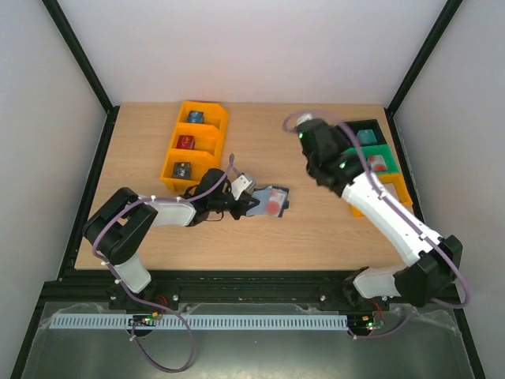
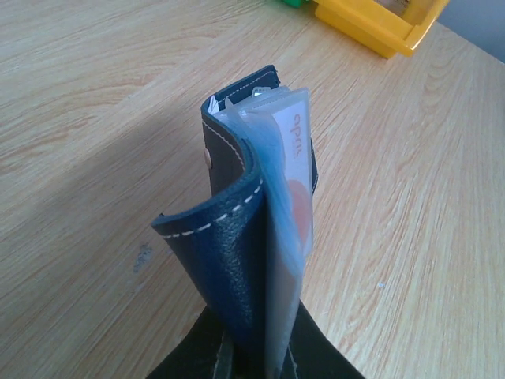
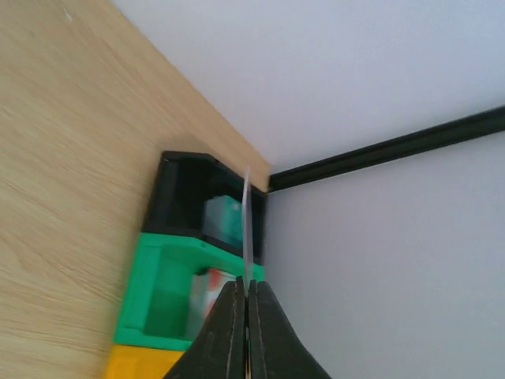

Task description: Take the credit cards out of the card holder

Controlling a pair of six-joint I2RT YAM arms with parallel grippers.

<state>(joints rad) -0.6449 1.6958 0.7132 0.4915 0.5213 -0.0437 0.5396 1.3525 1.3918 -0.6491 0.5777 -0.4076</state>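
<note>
The navy card holder (image 1: 267, 201) lies open mid-table, with a red-marked card showing in its sleeves. My left gripper (image 1: 241, 201) is shut on its near end. In the left wrist view the card holder (image 2: 229, 253) stands on edge between my fingers (image 2: 181, 363). Its clear sleeves hold the credit cards (image 2: 290, 174), one white with an orange patch. My right gripper (image 3: 246, 288) is shut on one thin card (image 3: 247, 225), seen edge-on, colour unclear. It holds the card in the air near the right-hand bins. In the top view the right gripper (image 1: 339, 134) is mostly hidden by its wrist.
A yellow three-compartment bin (image 1: 193, 146) with small items stands at the back left. A row of black (image 1: 364, 134), green (image 1: 380, 163) and yellow (image 1: 388, 191) bins lines the right edge, also in the right wrist view (image 3: 162, 292). A yellow bin corner (image 2: 371, 24) lies beyond the holder.
</note>
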